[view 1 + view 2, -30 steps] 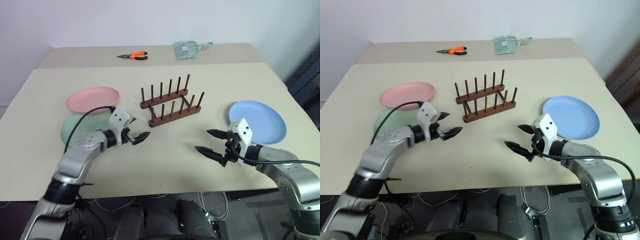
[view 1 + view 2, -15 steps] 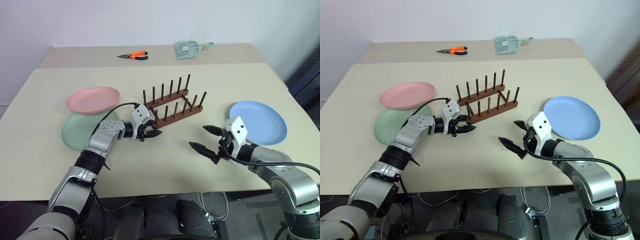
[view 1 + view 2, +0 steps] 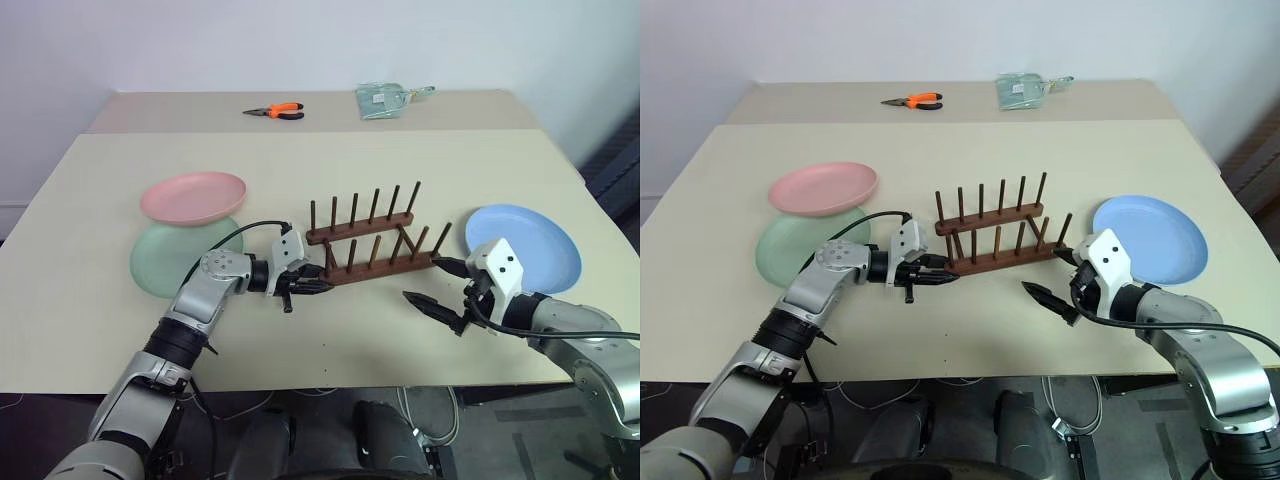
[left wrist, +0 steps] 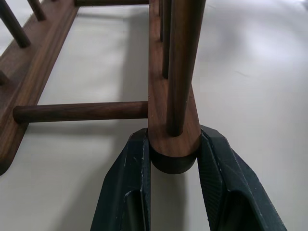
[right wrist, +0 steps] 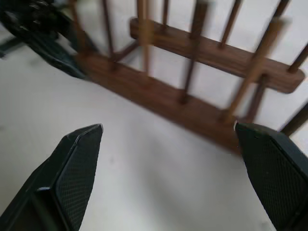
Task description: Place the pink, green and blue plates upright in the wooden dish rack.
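Beige tabletop (image 3: 420,170) carries everything; orange pliers (image 3: 274,111) and a clear bag (image 3: 385,100) lie far off toward twelve o'clock. At centre stands the wooden dish rack (image 3: 372,252), empty. The left gripper (image 4: 174,163) clamps the rounded end of its near rail, fingers (image 4: 126,192) pressed to both sides. At the rack's three o'clock the right gripper (image 3: 437,288) hovers with jaws wide, holding nothing. Pink plate (image 3: 193,197) overlaps green plate (image 3: 170,262) at nine o'clock; blue plate (image 3: 530,240) lies at three. The step looks like positioning the rack; next, release it and pick up a plate
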Controlling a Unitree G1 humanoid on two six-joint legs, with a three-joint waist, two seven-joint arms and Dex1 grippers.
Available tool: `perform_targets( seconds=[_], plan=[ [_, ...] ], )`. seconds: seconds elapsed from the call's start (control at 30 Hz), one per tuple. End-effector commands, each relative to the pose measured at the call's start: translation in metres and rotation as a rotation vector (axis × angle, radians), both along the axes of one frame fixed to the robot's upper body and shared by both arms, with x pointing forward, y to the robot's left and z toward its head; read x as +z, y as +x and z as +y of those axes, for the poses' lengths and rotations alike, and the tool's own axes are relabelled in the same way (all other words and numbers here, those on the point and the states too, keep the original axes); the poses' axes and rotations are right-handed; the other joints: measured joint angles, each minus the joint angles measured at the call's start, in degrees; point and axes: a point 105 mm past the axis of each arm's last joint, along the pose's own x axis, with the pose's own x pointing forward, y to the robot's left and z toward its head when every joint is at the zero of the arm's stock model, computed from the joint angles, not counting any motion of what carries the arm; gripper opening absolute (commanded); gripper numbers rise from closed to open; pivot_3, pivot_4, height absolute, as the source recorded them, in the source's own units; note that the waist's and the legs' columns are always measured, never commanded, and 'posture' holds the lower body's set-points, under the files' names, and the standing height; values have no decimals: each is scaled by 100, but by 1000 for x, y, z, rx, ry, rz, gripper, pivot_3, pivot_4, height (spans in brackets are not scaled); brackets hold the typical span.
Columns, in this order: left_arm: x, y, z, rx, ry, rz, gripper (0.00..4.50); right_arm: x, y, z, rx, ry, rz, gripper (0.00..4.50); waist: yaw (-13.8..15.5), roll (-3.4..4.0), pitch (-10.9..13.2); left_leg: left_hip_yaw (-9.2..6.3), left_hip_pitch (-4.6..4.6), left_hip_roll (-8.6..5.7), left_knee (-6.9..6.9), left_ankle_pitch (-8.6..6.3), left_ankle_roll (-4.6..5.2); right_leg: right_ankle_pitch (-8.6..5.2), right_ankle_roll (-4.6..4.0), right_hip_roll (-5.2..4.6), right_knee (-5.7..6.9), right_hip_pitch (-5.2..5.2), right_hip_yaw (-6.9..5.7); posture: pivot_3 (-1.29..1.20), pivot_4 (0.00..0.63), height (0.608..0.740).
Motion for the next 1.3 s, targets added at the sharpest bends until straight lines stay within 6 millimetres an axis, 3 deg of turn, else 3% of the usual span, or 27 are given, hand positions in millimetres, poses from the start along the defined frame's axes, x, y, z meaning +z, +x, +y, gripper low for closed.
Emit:
perform_targets(
  seconds=[0.03,0.1,0.23,0.37,0.57,0.73,0.93,1.03,1.1,1.13,1.2,1.3],
  plan=[
    [1,21,9,72,78,-108,734,9,1,-4,-6,-17,-54,4500,2,-1,0,0,0,0,1,0,0,-1,-1,0,1,1,0,0,150,740],
    [-4,32,16,133,115,-136,734,9,1,-4,-8,-17,-57,4500,-2,-1,0,0,0,0,1,0,0,4,9,0,2,0,0,0,150,740],
    [1,33,17,143,53,-138,734,7,0,-7,-21,-18,-57,4500,-11,-1,0,0,1,1,1,-1,1,6,13,0,1,0,0,0,150,740],
    [0,26,12,92,53,-143,734,5,1,-7,-22,-20,-57,4500,-9,-1,0,0,0,1,1,-1,1,6,13,0,2,0,0,0,150,740],
    [3,-2,-2,-132,78,-114,734,6,3,-8,-19,-19,-53,4500,-2,-1,0,0,-1,0,0,-1,1,7,11,0,1,0,0,0,150,740],
    [-3,2,3,-127,121,-110,734,6,1,-11,-22,-23,-49,4500,0,-1,0,0,-1,0,2,-1,2,5,10,0,1,1,0,0,150,740],
    [-1,16,16,-19,142,-133,3562,4,-3,-19,-48,-34,-36,4500,0,-1,0,0,-1,0,2,-1,2,6,11,0,2,1,0,0,150,740],
    [3,15,22,12,136,-124,3562,4,-6,-23,-54,-39,-30,4500,-22,-1,0,0,1,1,2,-1,2,6,12,0,4,0,0,0,150,740],
    [9,0,35,42,109,-55,3616,0,-14,-29,-49,-35,13,3955,-53,0,0,0,1,3,0,-1,2,6,12,2,6,-2,0,0,150,740],
    [12,-10,39,42,96,-14,2992,-4,-17,-32,-49,-47,38,3622,-90,0,0,0,4,4,-4,-1,2,6,12,2,7,-1,1,0,150,740],
    [15,-31,40,14,85,38,2220,-17,-22,-35,-40,-91,84,2637,-138,0,0,-1,5,6,-15,-2,4,4,16,2,7,-3,1,0,150,740],
    [16,-47,34,11,118,36,876,-35,-24,-30,-17,-138,127,1280,-123,0,1,0,6,6,-15,-3,4,-1,11,0,6,-2,1,0,150,740]
  ],
)
